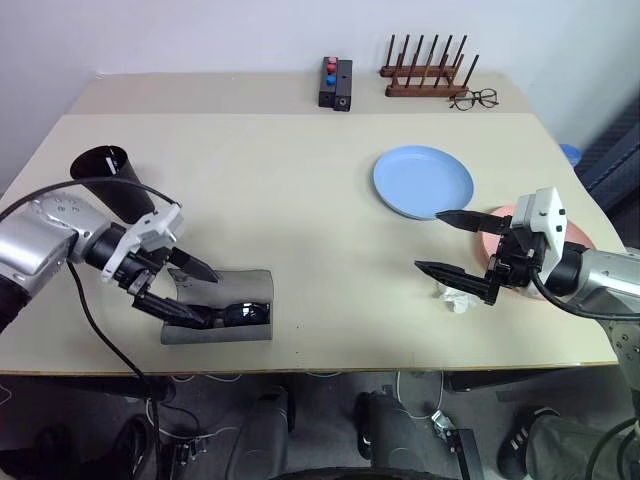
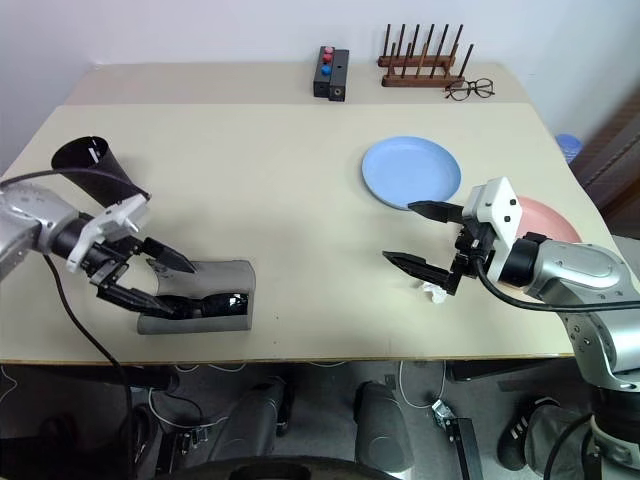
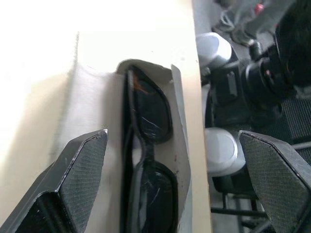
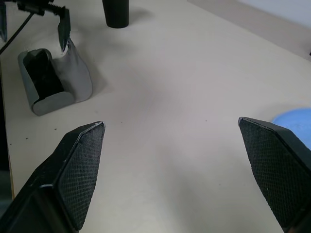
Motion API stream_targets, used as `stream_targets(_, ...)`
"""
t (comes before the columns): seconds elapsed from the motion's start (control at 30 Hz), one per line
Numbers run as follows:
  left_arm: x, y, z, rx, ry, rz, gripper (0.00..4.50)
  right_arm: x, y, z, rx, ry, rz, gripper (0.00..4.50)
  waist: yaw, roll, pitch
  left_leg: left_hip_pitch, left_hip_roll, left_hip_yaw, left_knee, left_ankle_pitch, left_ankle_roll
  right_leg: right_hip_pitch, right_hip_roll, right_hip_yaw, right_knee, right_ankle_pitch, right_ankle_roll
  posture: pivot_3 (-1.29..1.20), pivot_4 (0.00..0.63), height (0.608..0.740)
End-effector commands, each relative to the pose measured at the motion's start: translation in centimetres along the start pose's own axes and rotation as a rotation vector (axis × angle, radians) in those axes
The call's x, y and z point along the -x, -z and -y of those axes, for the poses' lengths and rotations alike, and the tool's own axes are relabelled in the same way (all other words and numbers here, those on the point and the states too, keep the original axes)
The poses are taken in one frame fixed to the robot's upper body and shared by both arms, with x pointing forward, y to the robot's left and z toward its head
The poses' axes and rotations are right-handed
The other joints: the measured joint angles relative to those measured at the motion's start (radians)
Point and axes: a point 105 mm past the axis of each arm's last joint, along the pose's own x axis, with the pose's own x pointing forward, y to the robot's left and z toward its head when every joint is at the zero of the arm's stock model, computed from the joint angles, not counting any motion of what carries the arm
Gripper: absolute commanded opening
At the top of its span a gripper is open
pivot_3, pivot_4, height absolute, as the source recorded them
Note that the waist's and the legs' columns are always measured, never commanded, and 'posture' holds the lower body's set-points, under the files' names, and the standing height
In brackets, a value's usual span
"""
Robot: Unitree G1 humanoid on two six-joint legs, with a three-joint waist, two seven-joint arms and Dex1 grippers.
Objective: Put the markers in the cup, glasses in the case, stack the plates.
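Beige bench (image 1: 300,220), seen from above the robot's arms.

Near the front edge on the robot's left lies the grey case (image 1: 232,310), flap open, with the black glasses (image 3: 148,160) lying lengthwise inside it. The left pincer (image 1: 190,292) hovers just over the case's open end, fingers well apart, holding nothing; in the left wrist view the glasses sit between the two fingertips (image 3: 80,165) but clear of both.

The black cup (image 1: 112,180) stands near the bench's left edge, just behind the left arm; I cannot tell what is in it.

On the right half, the light blue plate (image 1: 422,180) lies flat. The pink plate (image 1: 575,235) lies nearer the right edge, beside it and not stacked, partly hidden by the right arm. The right pincer (image 1: 452,243) hangs above the bench in front of the blue plate, spread wide and empty. A small crumpled white scrap (image 1: 455,297) lies under it.

At the back edge: a black box with red and blue knobs (image 1: 335,82), a wooden peg rack (image 1: 425,72), thin-rimmed spectacles (image 1: 473,98).
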Motion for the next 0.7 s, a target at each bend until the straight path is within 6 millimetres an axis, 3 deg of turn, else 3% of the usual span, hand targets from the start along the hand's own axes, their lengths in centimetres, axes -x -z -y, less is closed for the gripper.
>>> stream_targets(0.03, 2.9, -3.9, -1.9, -0.069, -0.133, 0.179, 2.78, 0.0, -0.8, 0.1, 0.039, 0.003, 0.026, 4.50, 0.004, 0.000, 0.000, 0.000, 0.000, 0.000, 0.000, 0.000, 0.000, 0.000, 0.000, 0.000, 0.000, 0.000, 0.000, 0.00, 0.150, 0.740)
stream_targets(0.1, 3.8, -4.5, -3.9, -0.151, -0.267, 0.177, 1.85, 0.0, -0.8, 0.1, 0.040, 0.004, 0.026, 4.50, 0.008, 0.000, 0.000, 0.000, 0.000, 0.000, 0.001, 0.000, 0.000, 0.000, 0.000, -0.001, 0.000, 0.000, 0.000, 0.00, 0.150, 0.740)
stream_targets(0.2, 3.6, -4.2, -6.1, -0.196, -0.390, 0.138, 0.34, -0.1, -0.8, 0.2, 0.044, 0.007, 0.028, 4.50, 0.006, 0.000, 0.000, 0.000, 0.000, 0.001, 0.001, 0.000, 0.000, 0.000, 0.000, 0.000, 0.000, 0.000, 0.000, 0.00, 0.150, 0.740)
stream_targets(0.23, 3.2, -3.8, -6.3, -0.204, -0.392, 0.120, 0.12, -0.1, -0.8, 0.2, 0.047, 0.008, 0.029, 4.50, 0.004, 0.000, 0.000, 0.000, 0.000, 0.001, 0.000, 0.000, 0.000, 0.000, 0.000, 0.000, 0.000, 0.000, 0.000, 0.00, 0.150, 0.740)
stream_targets(0.47, -0.1, -1.1, -5.3, -0.199, -0.281, 0.041, 0.12, -0.2, -0.9, 0.3, 0.060, 0.005, 0.027, 4.50, -0.004, 0.000, 0.000, 0.000, 0.000, 0.001, 0.000, 0.000, 0.000, 0.000, 0.000, 0.000, 0.001, 0.002, 0.004, 0.00, 0.150, 0.740)
stream_targets(0.7, -1.5, -0.1, -4.2, -0.221, -0.224, 0.000, 0.12, -0.2, -1.0, 0.2, 0.065, 0.006, 0.029, 4.50, 0.001, 0.000, 0.000, 0.000, 0.000, 0.001, 0.001, 0.000, 0.000, 0.000, 0.000, 0.000, 0.000, 0.000, 0.001, 0.00, 0.150, 0.740)
